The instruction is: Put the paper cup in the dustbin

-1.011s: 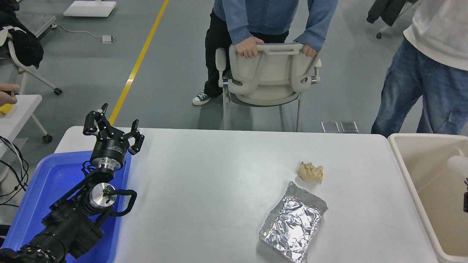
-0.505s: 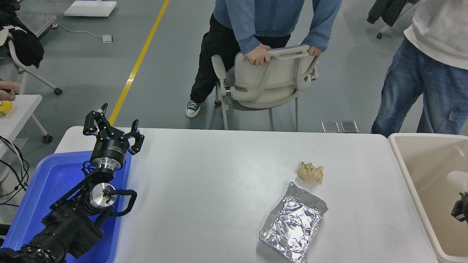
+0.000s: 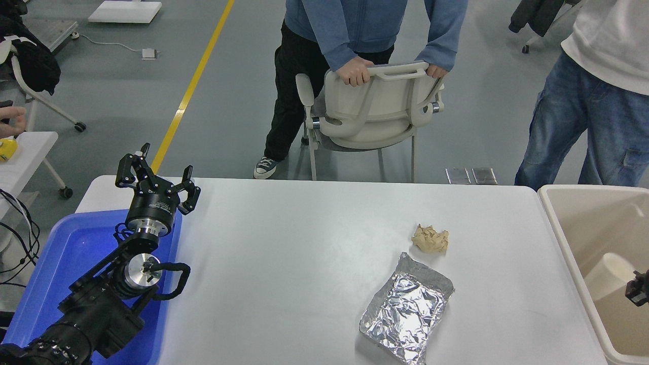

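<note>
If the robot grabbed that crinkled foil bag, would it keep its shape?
Probably not. The foil bag looks thin and already creased all over, so it would likely dent under a pinch. It also seems light and empty, so a push would probably slide it.

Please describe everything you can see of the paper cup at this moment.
The paper cup is small, plain and whitish, tapered, and looks like thin paper. It is tilted inside the dustbin, above the bin's floor near the picture's right edge. The right gripper is just beside it; whether they touch cannot be told. Its opening is not visible.
</note>
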{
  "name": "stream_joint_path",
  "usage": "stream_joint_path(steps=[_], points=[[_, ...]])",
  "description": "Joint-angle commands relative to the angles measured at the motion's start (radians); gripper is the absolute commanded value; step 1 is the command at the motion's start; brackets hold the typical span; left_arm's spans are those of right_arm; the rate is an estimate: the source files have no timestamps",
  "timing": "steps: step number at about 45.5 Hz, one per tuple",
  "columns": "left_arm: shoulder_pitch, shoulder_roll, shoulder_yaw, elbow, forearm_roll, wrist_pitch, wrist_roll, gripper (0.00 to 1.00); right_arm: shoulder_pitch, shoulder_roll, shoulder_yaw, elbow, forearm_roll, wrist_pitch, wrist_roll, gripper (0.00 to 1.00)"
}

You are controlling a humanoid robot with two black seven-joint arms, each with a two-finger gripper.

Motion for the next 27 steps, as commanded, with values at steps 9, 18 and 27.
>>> stream_joint_path(steps=[9,18,27], points=[[0.0,0.0,0.0,0.0,0.0,0.0,0.0,1.0,0.005,-0.074,-0.003,0.008,-0.095,0.127,0.001,1.0],[0.0,0.0,0.0,0.0,0.0,0.0,0.0,1.0,0.036,-0.119,-0.005,0.01,-0.098,0.254,0.001,1.0],[0.0,0.0,0.0,0.0,0.0,0.0,0.0,1.0,0.1,-0.174,-0.009,0.046,-0.101,0.394,0.001,1.0]])
